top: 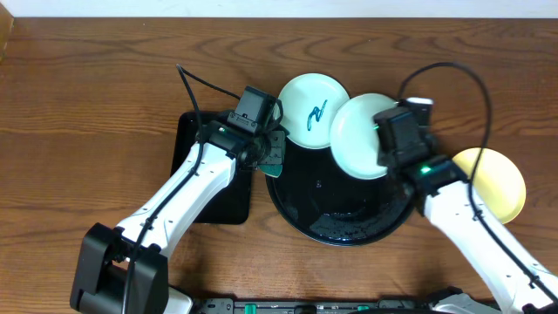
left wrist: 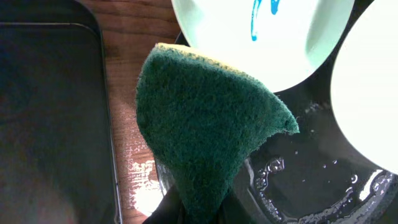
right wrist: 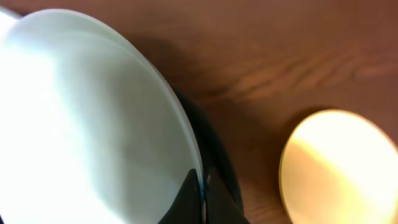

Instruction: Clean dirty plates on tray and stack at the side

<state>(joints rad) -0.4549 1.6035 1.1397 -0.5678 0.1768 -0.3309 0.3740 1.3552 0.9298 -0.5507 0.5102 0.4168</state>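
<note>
The round black tray (top: 349, 228) sits mid-table. A mint-white plate with a teal scribble (top: 305, 109) rests on its far-left rim; it also shows in the left wrist view (left wrist: 261, 43). My right gripper (top: 389, 148) is shut on the rim of a second mint-white plate (top: 357, 135), holding it tilted over the tray; the right wrist view shows the plate (right wrist: 81, 124) pinched between the fingers (right wrist: 202, 186). The pale yellow plate (top: 501, 179) lies on the table at the right, also in the right wrist view (right wrist: 339, 168). My left gripper (top: 272, 155) is shut on a green sponge (left wrist: 205, 124) at the tray's left edge.
A smaller rectangular black tray (top: 209, 196) lies left of the round tray, under my left arm; it shows in the left wrist view (left wrist: 50, 124). Water droplets glisten on the round tray's floor (left wrist: 311, 180). Wooden table all round.
</note>
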